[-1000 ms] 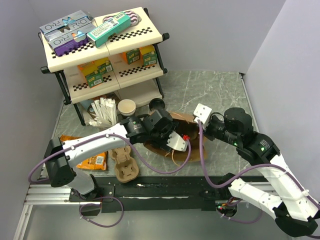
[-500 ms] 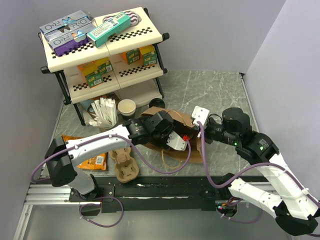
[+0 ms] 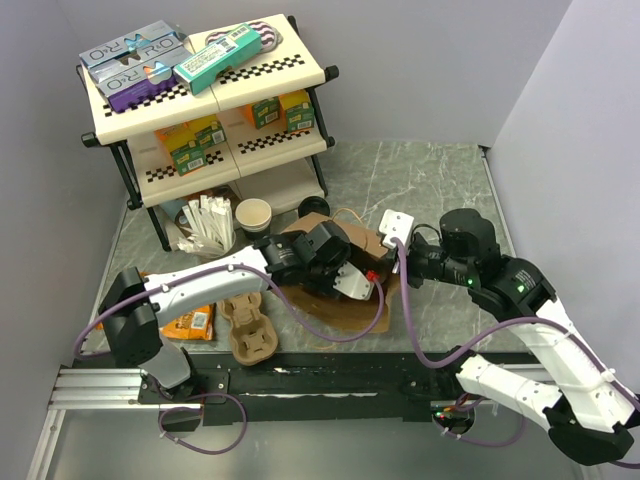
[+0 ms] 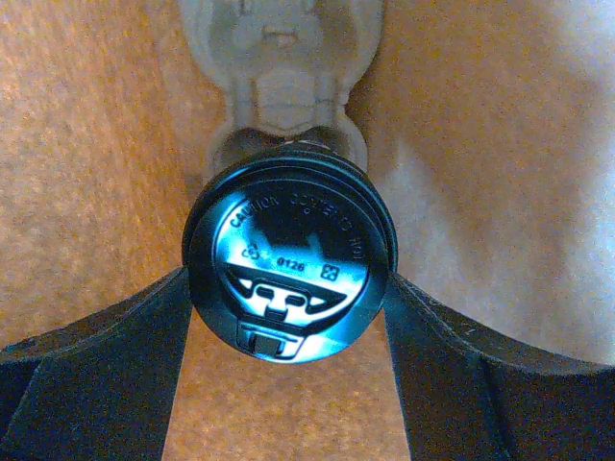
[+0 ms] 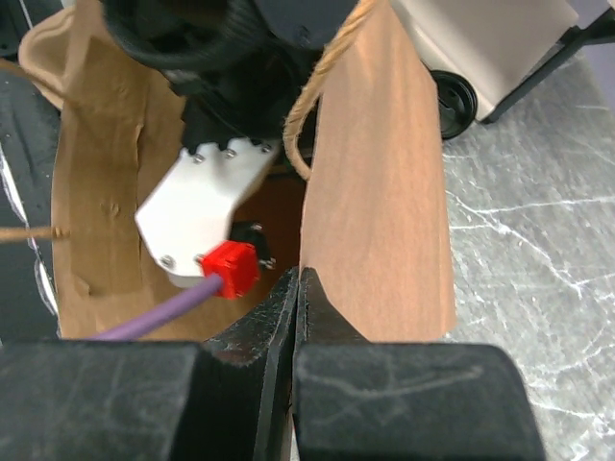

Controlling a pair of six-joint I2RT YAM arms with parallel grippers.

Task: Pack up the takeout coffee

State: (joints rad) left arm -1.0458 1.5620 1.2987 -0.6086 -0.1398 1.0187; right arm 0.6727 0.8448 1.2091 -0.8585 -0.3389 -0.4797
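Left wrist: coffee snug inside bag

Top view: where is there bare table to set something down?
Bare marble lies between the shelf rack and the right wall, beyond the paper bag. The left side is crowded: stick cup, cup carrier, snack bag.

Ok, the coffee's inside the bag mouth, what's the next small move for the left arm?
Probably ease the left gripper a bit deeper into the bag, jaws kept on the coffee. It sits between them with brown paper on both sides, the right gripper pinches the bag's edge open, and nothing shows it resting on anything.
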